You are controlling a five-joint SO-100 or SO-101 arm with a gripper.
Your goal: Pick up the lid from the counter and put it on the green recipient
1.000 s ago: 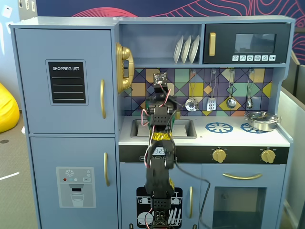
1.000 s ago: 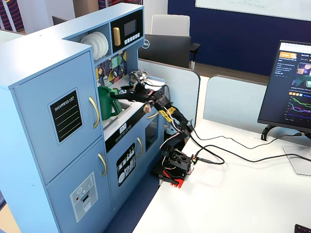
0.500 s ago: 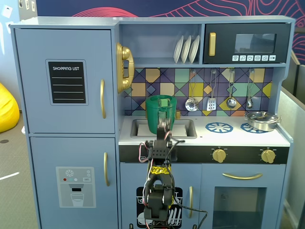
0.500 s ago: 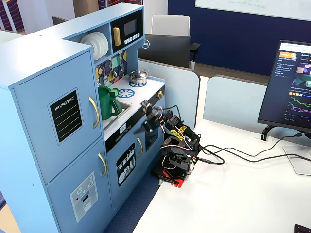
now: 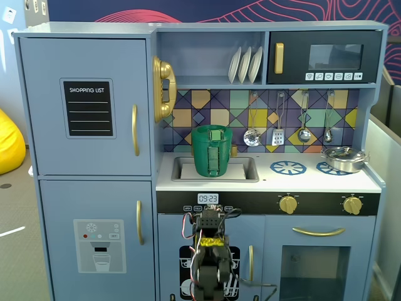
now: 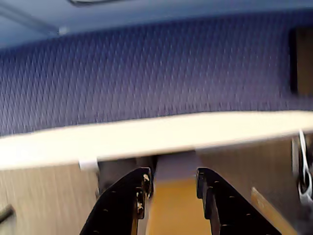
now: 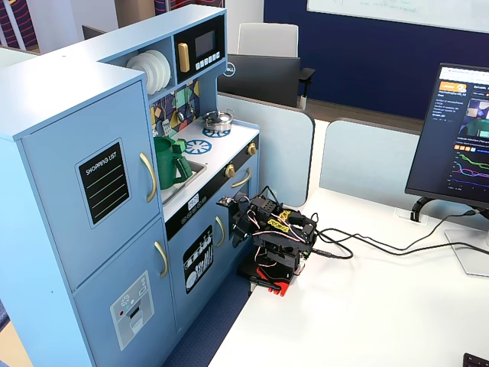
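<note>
the green recipient (image 5: 212, 151) is seen standing upright in the sink (image 5: 245, 170) of the toy kitchen, its lighter strap handle turned toward the near side in a fixed view. the lid (image 5: 215, 132) appears to be seated on top of it, a lighter green tab showing at the rim; in another fixed view the pot (image 7: 170, 162) is partly hidden by the fridge edge and the lid cannot be made out. to the right of the sink in a fixed view, two blue burner rings (image 5: 288, 167) are printed on the white counter, and a silver pot (image 5: 344, 158) is set on the far right one. utensils (image 5: 279, 135) are hung on the tiled wall behind. the arm (image 7: 276, 238) is folded low on the white tabletop (image 7: 382, 306), in front of the lower cabinet doors and well apart from the pot. in the wrist view, the end effector (image 6: 172, 182) is shown with its two black fingers (image 6: 132, 196) spread apart and nothing held between them; a blurred blue surface and a pale edge are seen beyond. a monitor (image 7: 458, 138) is placed at the right of the tabletop.
</note>
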